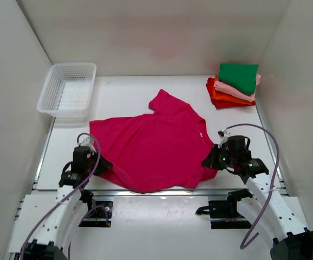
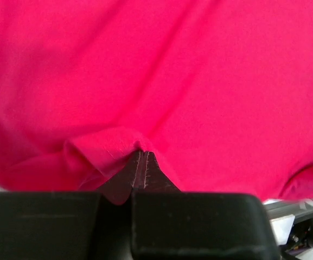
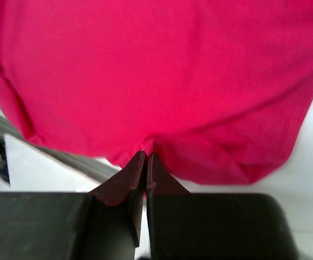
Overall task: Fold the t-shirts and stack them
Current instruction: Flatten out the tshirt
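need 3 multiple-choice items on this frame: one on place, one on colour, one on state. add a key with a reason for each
1. Where does the basket sit?
A. at the far right
B. at the far left
C. at the near edge, in the middle

2. What colour tops the folded stack?
A. orange
B. red
C. green

3. How is the left pincer?
A. shut on the pink shirt
B. open above it
C. shut on the basket

Key:
1 B: the top view shows it at the far left.
2 C: green lies over the light pink, orange and red.
3 A: the left wrist view shows the fingers pressed together with cloth bunched at their tips.
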You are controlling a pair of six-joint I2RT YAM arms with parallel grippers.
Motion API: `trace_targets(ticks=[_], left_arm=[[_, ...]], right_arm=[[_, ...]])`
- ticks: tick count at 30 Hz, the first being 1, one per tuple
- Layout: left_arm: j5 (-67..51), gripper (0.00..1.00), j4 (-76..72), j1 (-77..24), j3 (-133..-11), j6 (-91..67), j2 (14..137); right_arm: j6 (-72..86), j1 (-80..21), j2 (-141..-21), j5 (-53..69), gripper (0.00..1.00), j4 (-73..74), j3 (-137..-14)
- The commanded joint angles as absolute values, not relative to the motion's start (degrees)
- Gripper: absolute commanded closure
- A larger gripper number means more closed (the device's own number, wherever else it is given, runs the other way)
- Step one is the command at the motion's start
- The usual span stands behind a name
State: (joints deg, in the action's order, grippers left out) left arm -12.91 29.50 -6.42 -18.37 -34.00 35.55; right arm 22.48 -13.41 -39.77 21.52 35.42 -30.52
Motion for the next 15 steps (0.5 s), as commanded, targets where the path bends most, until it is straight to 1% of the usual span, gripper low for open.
trace_targets(ticks=[1,3,5,8,10,12,15], left_arm=[[-7.60,1.00,30.75,-8.95,-17.40,-40.85,25.96],[-3.18,1.00,31.90,-10.45,-17.58,-43.15,22.95],[-0.80,1.00,31.81,-10.46,-17.58,-44.47,21.45],[-0.09,1.00,32.52,-8.88,-17.75,-45.00,20.92],[-0.44,1.00,33.04,-8.18,-17.93,-45.70,20.74],[2.63,1.00,33.48,-7.56,-18.11,-46.58,19.78],[3.25,1.00,34.10,-7.03,-18.02,-47.46,19.07]], right_arm=[[26.01,-15.63,-38.15,21.54,1.00,35.77,-28.65],[26.54,-18.01,-39.45,19.43,1.00,36.38,-29.35],[25.67,-17.49,-42.70,20.64,1.00,35.69,-29.09],[23.48,-14.43,-44.72,23.28,1.00,34.11,-28.83],[21.63,-12.31,-45.96,24.34,1.00,33.92,-30.05],[18.30,-9.16,-49.03,25.92,1.00,33.66,-32.51],[16.00,-6.77,-51.85,26.80,1.00,32.35,-35.06]])
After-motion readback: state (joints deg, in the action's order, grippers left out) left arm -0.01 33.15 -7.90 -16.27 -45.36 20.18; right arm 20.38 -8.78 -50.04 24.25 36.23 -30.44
